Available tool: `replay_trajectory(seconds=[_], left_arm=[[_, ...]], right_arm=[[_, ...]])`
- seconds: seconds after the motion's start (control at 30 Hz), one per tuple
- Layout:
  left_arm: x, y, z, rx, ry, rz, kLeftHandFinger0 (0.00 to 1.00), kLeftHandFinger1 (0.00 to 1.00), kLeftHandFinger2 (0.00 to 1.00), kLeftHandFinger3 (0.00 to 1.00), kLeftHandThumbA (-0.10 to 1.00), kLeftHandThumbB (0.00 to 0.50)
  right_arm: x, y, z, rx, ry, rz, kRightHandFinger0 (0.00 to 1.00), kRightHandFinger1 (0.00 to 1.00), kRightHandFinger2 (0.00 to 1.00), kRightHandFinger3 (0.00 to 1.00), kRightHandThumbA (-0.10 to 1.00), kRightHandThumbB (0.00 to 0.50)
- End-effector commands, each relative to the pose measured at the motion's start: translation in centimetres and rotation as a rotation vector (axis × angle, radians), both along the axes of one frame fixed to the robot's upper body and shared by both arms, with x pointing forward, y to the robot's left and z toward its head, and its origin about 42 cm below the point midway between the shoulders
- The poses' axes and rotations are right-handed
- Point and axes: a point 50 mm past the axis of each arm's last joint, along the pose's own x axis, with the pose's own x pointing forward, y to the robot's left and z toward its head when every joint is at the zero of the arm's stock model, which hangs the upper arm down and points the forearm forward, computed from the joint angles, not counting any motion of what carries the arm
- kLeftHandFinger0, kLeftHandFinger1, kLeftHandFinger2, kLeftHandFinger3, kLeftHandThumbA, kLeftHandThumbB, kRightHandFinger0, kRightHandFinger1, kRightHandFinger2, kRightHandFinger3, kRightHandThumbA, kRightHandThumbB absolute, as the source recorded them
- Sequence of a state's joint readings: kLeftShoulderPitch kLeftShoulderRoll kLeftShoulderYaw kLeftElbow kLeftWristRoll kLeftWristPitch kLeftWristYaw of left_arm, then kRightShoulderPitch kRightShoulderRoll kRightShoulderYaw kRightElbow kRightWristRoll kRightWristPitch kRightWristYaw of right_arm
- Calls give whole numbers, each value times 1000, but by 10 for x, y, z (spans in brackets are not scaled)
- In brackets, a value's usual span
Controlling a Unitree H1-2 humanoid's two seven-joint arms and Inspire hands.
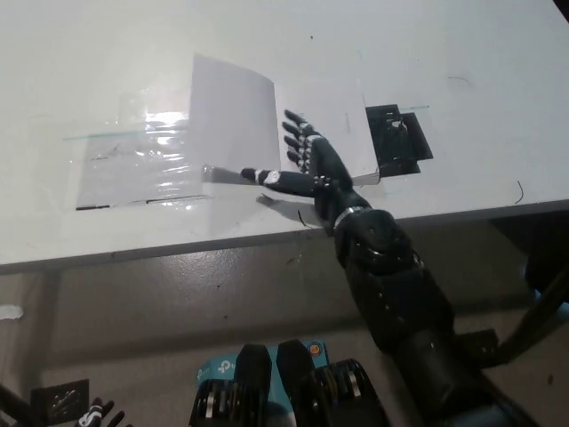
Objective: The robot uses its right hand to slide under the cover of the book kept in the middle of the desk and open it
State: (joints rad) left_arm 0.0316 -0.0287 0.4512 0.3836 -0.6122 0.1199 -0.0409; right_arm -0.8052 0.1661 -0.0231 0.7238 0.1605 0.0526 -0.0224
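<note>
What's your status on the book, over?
Right hand open, fingers spread on the book, thumb under the cover. Cover lifted off the pages, not fully open. Left hand barely in view. Nothing blocking the swing.

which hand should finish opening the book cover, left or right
Right. The right hand is already at the book, fingers spread, with the cover partly lifted beside it. The left hand is barely in view, low at the picture's bottom left.
</note>
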Motion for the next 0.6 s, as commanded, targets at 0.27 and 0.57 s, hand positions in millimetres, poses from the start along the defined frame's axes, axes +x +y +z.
replay_trajectory(seconds=[0.27, 0.57], left_arm=[[-11, -1, 3, -27, -32, 39, 779, 763, 802, 865, 896, 176], [-17, -4, -2, -33, -32, 53, 787, 776, 827, 899, 887, 194]], right_arm=[[-73, -113, 108, 841, -78, -37, 1000, 1000, 1000, 1000, 1000, 242], [-137, -200, 48, 954, -103, -240, 1000, 1000, 1000, 1000, 1000, 212]])
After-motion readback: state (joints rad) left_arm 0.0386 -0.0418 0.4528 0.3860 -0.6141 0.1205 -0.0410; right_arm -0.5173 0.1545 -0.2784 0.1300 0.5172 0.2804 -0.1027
